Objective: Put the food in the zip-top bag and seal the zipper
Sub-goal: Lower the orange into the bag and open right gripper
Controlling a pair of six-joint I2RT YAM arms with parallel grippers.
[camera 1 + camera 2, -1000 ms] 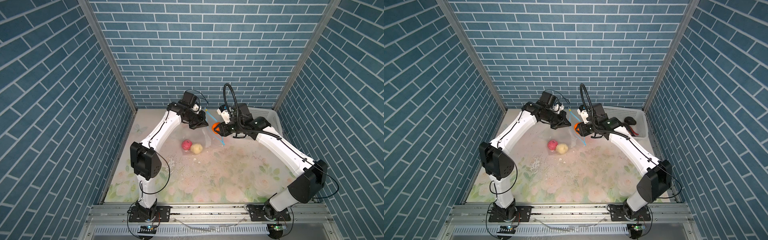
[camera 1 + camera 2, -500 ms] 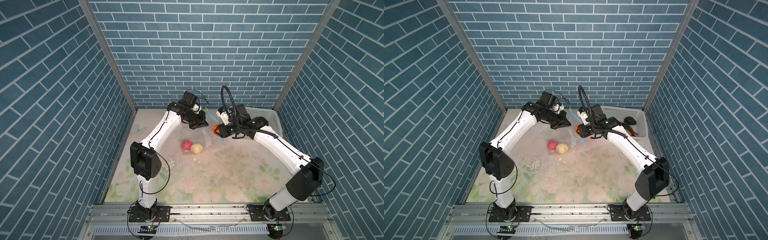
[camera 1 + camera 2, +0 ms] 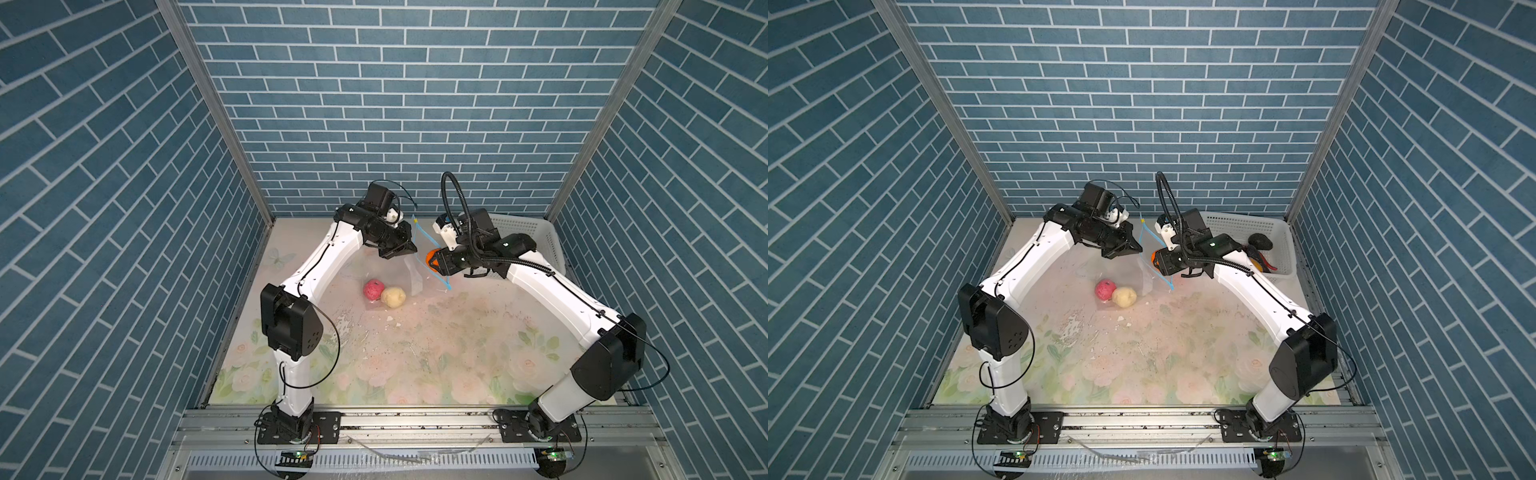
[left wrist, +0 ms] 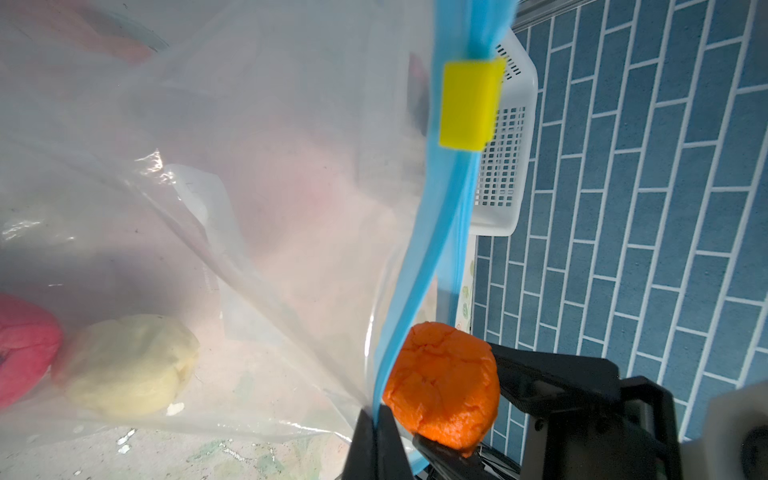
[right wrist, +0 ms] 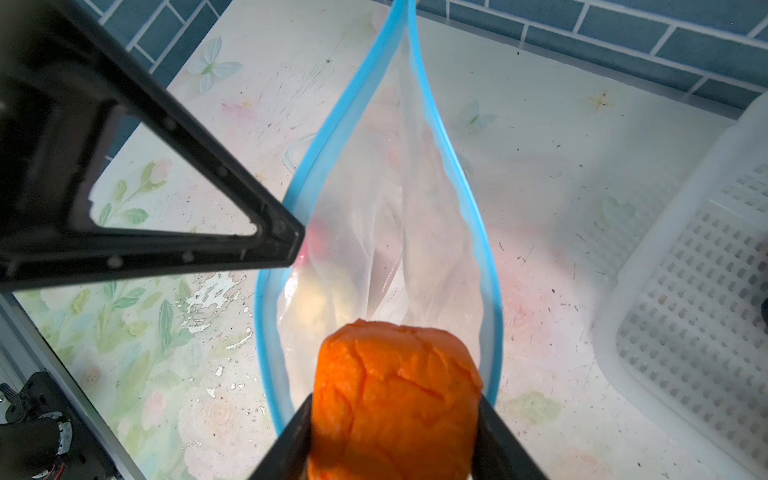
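My left gripper (image 3: 409, 249) is shut on the zip-top bag (image 3: 399, 270), pinching the light blue zipper (image 4: 440, 232) and holding the mouth up off the table. In the right wrist view the zipper (image 5: 457, 166) forms an open loop. My right gripper (image 5: 395, 407) is half open around an orange food piece (image 5: 395, 395), which sits right at the mouth, against the blue edge. The orange food piece (image 3: 431, 254) shows in both top views. A pink piece (image 3: 372, 289) and a cream piece (image 3: 392, 296) lie inside the bag on the table. A yellow slider (image 4: 469, 104) sits on the zipper.
A white perforated basket (image 3: 1237, 226) stands at the back right, behind my right arm, with a black lump (image 3: 1260, 241) and a red strip (image 3: 1264, 262) in it. The floral table mat (image 3: 415, 365) lies in front of the bag.
My right arm has come down slightly while the orange piece stays at the bag's mouth. The left arm and the bag have not moved.
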